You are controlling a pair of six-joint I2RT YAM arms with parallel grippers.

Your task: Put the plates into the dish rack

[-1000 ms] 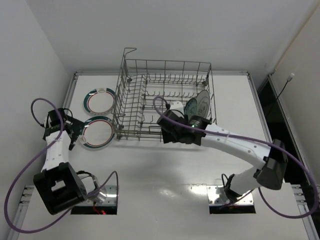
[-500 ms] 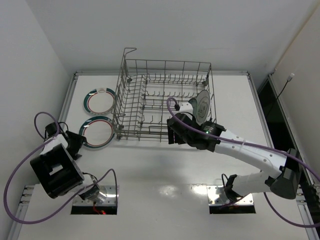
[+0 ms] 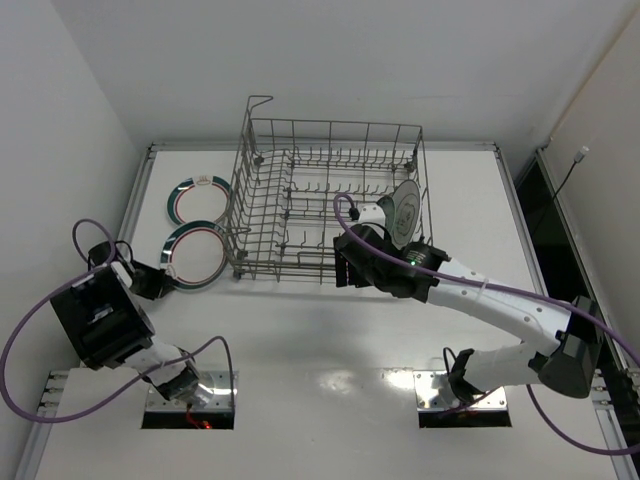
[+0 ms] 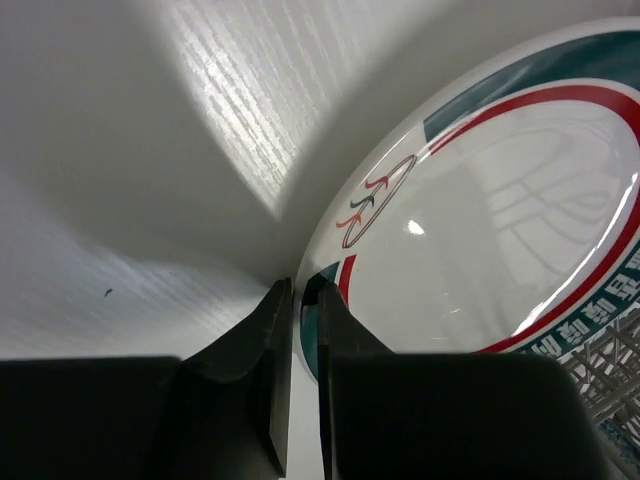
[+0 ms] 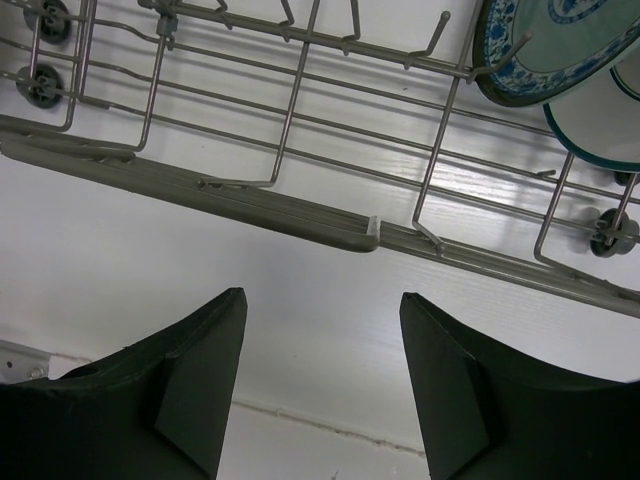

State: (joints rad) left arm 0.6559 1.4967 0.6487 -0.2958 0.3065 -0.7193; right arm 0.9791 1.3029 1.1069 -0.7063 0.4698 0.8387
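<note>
White tabletop (image 3: pixel 330 340) boxed in by plain white walls is what everything's set on, with the dish rack (image 3: pixel 334 123) parked toward the far side, roughly in the middle. Two plates are stood on edge among the prongs at the rack's right end: the teal patterned plate (image 5: pixel 560 35) and, just beside it, the dark-rimmed white plate (image 5: pixel 615 120). The other two are just left of the rack. The far ringed plate (image 3: pixel 197 200) is flat and untouched, and the near ringed plate (image 4: pixel 500 220) is closer to the arms. That near one is pinched at its rim by the left gripper (image 4: pixel 297 290), fingers closed down to a thin slit with the plate's edge caught between them. Whether it's clear of the surface can't really be told. The right gripper (image 5: pixel 320 300) is held over the rack's near bottom rail, fingers spread wide, nothing gripped.
</note>
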